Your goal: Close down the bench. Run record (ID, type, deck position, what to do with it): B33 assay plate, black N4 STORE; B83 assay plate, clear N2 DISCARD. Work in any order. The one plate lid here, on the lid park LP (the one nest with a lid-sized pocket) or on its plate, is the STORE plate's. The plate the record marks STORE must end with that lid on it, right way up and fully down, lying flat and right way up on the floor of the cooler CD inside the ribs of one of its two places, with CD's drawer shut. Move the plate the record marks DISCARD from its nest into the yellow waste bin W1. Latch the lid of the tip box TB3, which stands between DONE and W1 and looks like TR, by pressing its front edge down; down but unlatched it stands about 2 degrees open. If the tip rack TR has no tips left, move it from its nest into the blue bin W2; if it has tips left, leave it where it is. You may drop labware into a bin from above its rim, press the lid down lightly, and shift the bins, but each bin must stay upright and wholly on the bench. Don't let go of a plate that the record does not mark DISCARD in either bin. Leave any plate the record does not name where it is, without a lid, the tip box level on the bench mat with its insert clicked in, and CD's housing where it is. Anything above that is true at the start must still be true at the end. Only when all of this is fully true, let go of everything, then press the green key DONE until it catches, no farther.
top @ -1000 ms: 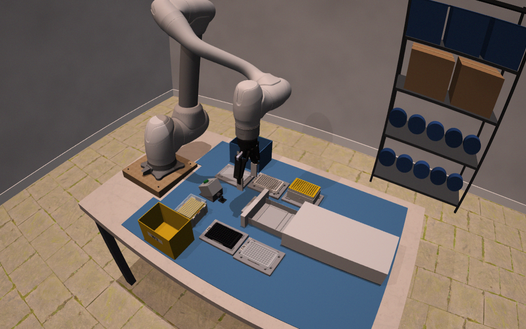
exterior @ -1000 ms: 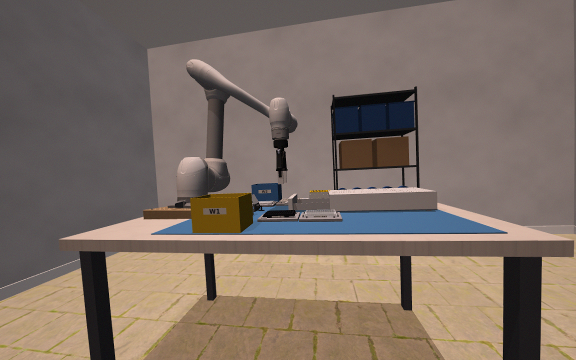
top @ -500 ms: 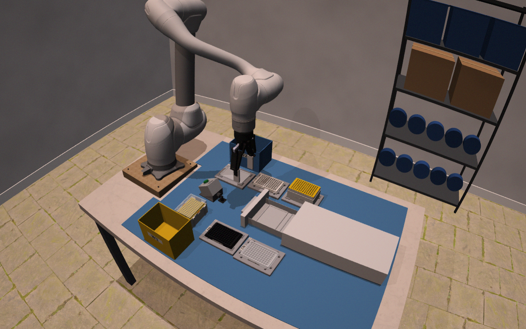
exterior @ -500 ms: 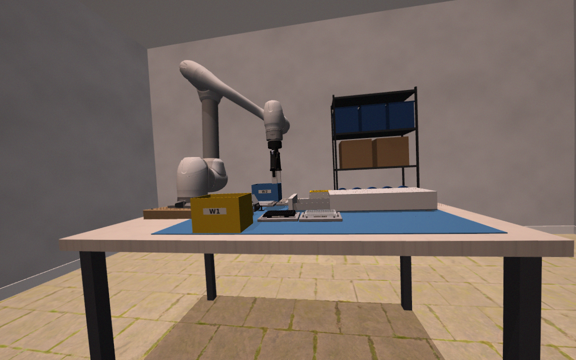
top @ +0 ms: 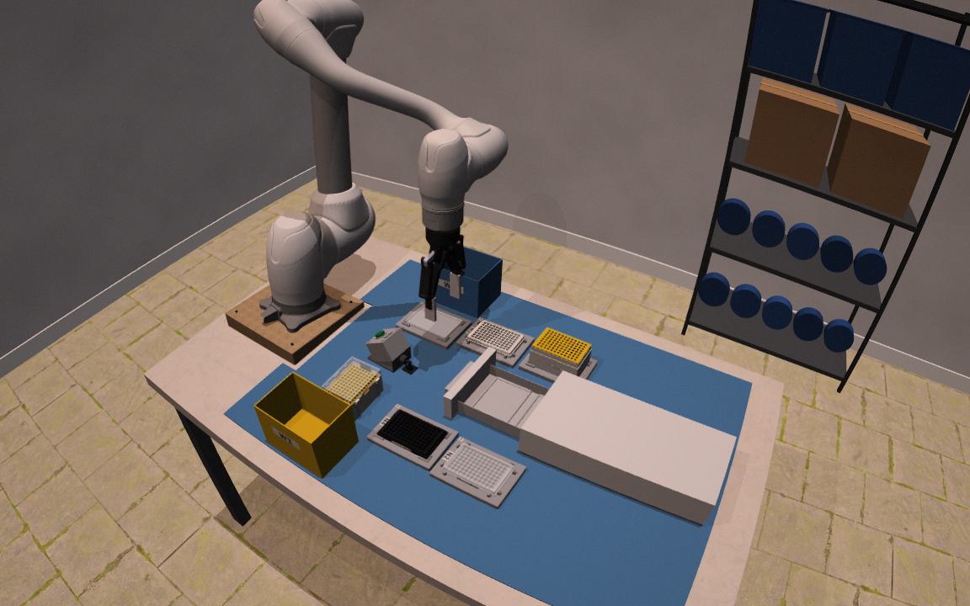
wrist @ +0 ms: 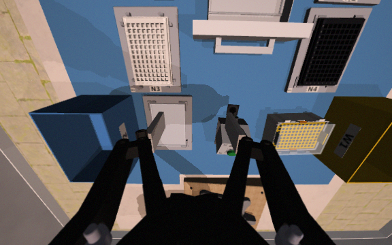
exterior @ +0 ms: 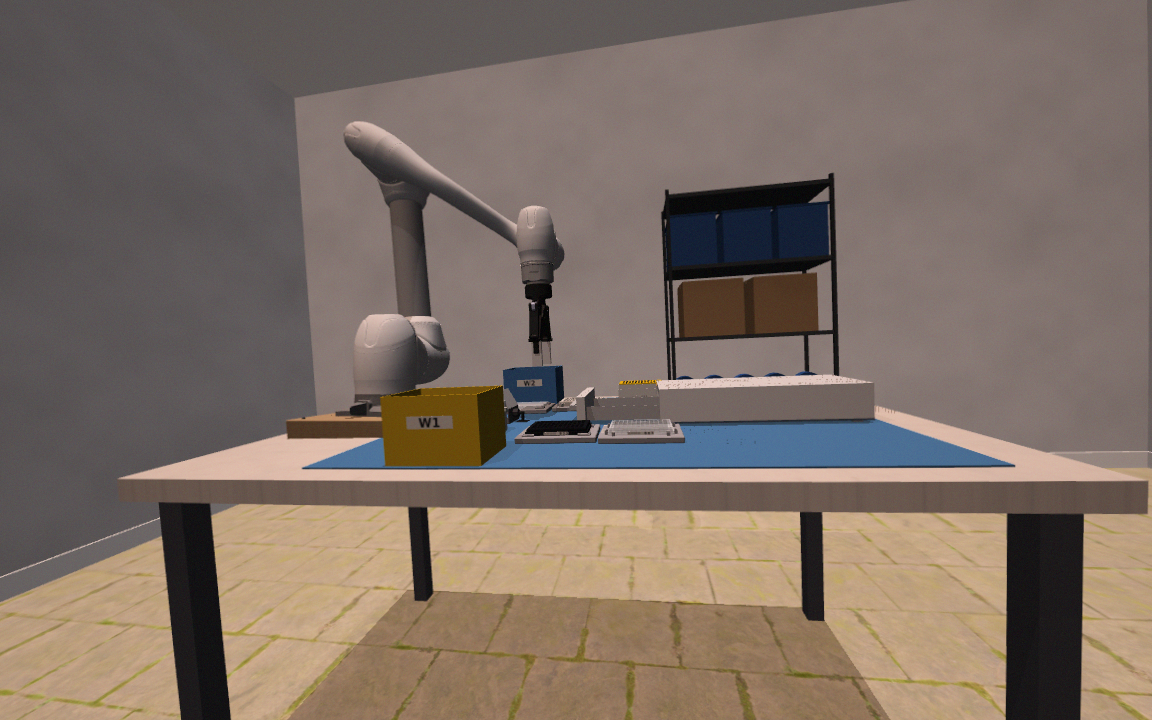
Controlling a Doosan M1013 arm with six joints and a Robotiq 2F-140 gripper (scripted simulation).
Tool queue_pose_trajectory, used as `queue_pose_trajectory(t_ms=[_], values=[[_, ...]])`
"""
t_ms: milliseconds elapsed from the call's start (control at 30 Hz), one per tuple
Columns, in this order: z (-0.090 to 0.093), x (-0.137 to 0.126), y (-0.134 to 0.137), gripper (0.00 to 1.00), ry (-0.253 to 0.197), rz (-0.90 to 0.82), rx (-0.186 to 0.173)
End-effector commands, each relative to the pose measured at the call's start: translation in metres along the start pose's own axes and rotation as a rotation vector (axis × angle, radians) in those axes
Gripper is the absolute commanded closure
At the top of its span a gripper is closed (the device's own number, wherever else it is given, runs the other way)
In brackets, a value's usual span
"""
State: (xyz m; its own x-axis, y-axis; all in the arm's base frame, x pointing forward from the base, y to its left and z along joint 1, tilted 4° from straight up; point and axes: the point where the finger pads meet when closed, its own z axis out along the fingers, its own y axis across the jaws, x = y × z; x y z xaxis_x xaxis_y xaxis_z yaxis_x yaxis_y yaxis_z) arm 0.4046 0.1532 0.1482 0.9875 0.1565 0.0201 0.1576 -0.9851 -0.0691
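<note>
Jaws half spread and empty, hanging point-down above the clear lid [wrist: 171,124] in its holder [top: 433,325], probably set to that width to take the lid, which belongs on the black plate [top: 413,433]. That plate sits bare in N4 across the bench [top: 194,369]. Drawer [top: 494,397] stands open; yellow bin [top: 306,418] and blue bin [wrist: 77,134] both look empty.

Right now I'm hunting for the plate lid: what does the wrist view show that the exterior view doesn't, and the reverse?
Only the wrist view: the lid in its nest, the green key, and the open, empty gripper from above. Only the exterior view: the whole arm, the shelf rack, the cooler housing. Both: yellow bin W1, blue bin W2, the black plate.
</note>
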Motion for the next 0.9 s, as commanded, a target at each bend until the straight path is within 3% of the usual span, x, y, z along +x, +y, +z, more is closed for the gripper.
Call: queue_pose_trajectory(t_ms=[0, 867], values=[[-0.001, -0.01, -0.009, 0.34, 0.0, 0.0, 0.0], [-0.004, -0.079, -0.069, 0.34, 0.0, 0.0, 0.0]])
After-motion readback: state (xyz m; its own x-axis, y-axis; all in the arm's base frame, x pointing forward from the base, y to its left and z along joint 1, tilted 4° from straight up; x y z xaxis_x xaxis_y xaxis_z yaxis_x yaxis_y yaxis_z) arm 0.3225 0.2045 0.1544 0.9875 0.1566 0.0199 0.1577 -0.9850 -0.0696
